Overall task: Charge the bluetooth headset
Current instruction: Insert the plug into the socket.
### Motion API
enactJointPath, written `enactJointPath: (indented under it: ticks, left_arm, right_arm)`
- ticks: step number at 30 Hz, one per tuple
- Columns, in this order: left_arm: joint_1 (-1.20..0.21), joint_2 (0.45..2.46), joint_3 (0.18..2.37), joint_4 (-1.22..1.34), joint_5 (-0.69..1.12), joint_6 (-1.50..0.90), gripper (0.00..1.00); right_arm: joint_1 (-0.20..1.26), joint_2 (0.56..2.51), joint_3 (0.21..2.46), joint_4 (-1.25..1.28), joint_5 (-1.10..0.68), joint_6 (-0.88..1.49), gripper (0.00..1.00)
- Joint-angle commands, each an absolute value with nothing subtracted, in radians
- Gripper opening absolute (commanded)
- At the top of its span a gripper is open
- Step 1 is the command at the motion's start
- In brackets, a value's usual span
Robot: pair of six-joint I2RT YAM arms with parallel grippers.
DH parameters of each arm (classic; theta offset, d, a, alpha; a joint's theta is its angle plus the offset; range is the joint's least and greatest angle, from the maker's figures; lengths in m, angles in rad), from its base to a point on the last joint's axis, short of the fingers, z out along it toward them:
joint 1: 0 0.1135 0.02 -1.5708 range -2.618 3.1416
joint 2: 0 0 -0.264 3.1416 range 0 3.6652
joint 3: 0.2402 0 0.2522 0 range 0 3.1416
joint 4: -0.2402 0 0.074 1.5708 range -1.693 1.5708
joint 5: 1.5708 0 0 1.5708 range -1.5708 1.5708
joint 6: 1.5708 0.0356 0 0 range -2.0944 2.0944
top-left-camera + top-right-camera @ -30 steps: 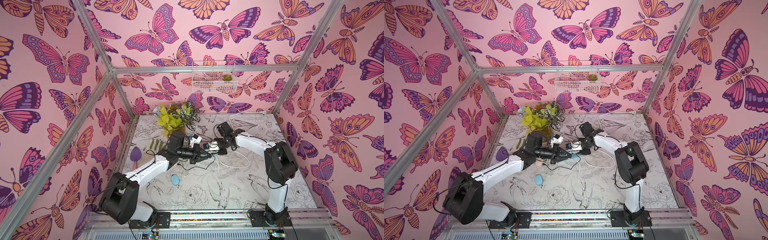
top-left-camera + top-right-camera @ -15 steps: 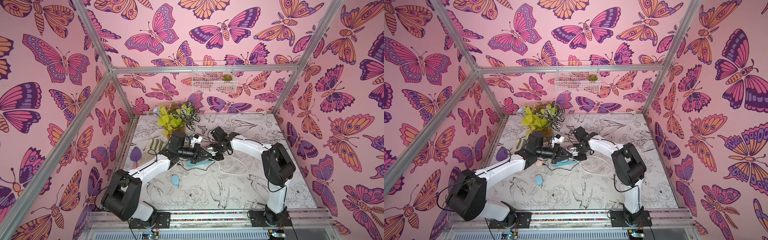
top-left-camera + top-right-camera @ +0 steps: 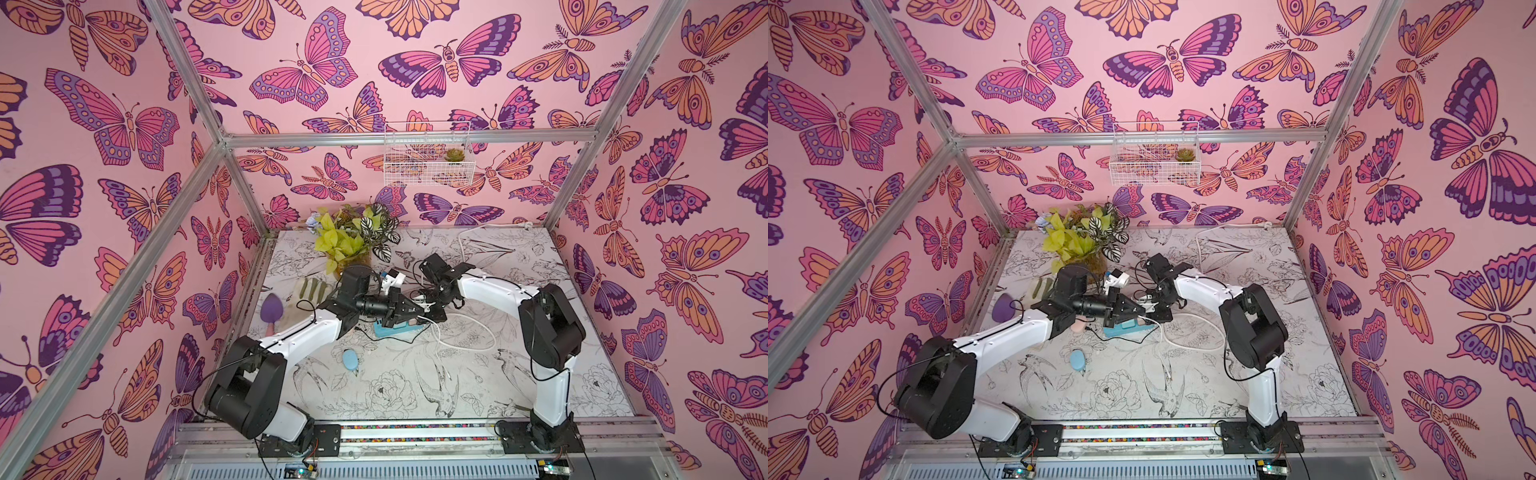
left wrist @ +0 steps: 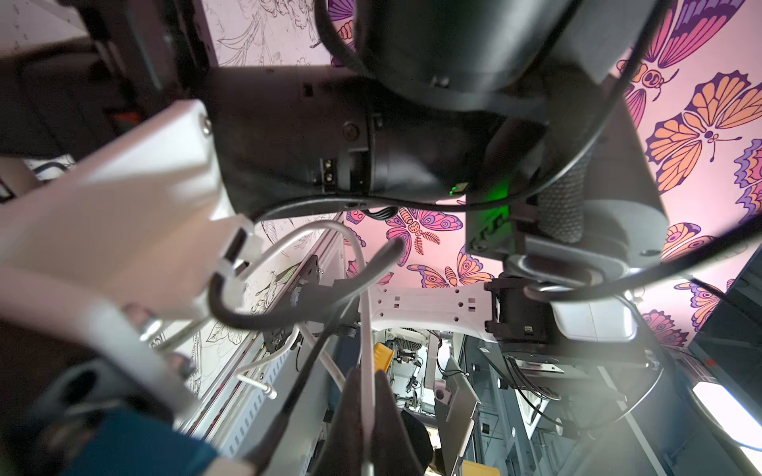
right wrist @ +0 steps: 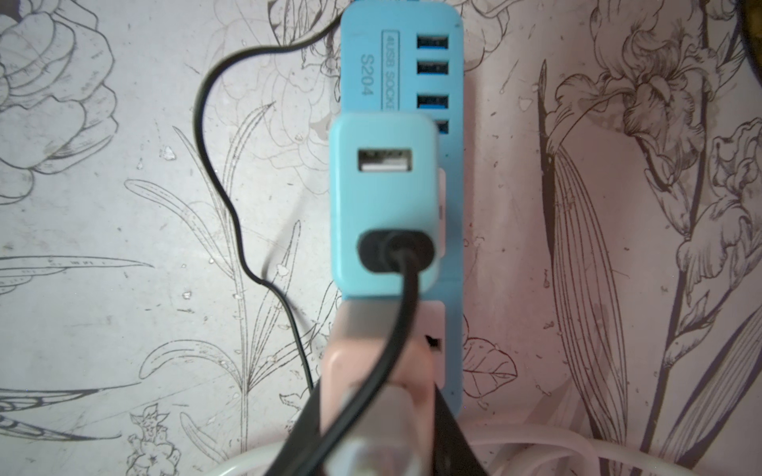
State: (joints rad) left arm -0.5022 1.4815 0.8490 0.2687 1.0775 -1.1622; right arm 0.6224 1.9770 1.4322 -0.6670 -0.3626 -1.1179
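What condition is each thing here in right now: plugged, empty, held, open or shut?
Power strip: lying flat, visible USB sockets empty.
Blue charger: on the strip, one port empty.
Black cable: plugged into the charger.
Pink plug: gripped by the right end effector.
White cable: pinched in the shut left end effector.

The power strip (image 5: 408,74) is smooth plastic, the tabletop (image 5: 123,247) matt.

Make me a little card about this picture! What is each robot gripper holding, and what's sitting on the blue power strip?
left gripper: shut on the white cable
right gripper: shut on the pink plug, at the strip's end
power strip: blue, with USB sockets
light blue charger: sits on the strip; black cable in one port, other port empty
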Motion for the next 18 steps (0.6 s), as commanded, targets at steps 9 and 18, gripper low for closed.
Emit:
enactJointPath:
  ticks: [9, 18]
  left_arm:
    - [-0.494, 1.457, 0.830, 0.298, 1.088, -1.163, 0.01]
    - [-0.491, 1.434, 0.791, 0.299, 1.090, -1.166, 0.01]
  right_arm:
    - [0.647, 2.049, 1.372, -0.706, -0.234, -1.099, 0.02]
    - [0.693, 2.116, 1.417, -0.741, -0.107, -1.067, 0.00]
